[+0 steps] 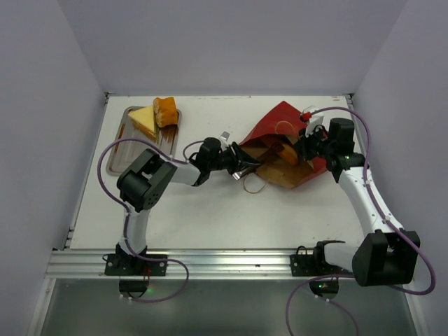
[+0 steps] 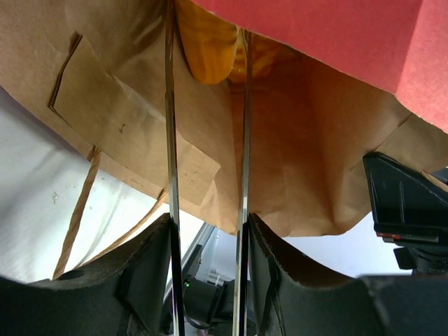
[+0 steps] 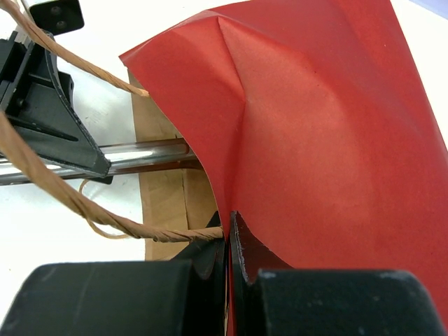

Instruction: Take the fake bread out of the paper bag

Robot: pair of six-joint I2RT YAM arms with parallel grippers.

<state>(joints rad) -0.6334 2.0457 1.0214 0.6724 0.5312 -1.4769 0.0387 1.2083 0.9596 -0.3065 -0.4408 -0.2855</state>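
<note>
Crumpled red paper bag (image 1: 280,122) lies at two o'clock on the matte white table (image 1: 210,210), the right gripper (image 3: 229,234) pinching its rim. Inside the brown lining, the left gripper (image 1: 245,168) holds its thin steel fingers (image 2: 170,140) apart, flanking the glossy golden bread (image 2: 210,49). Plain pale walls (image 1: 210,42).

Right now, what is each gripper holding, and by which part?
The right gripper pinches the paper bag by its red rim. The left gripper straddles the bread inside; a grip cannot be told.

We see a shallow steel tray (image 1: 170,137) lying flat near the far left corner of the white table (image 1: 231,210), a ribbed aluminium rail (image 1: 231,260) running along the table's near edge, and plain pale walls (image 1: 231,42) closing in on three sides.
</note>
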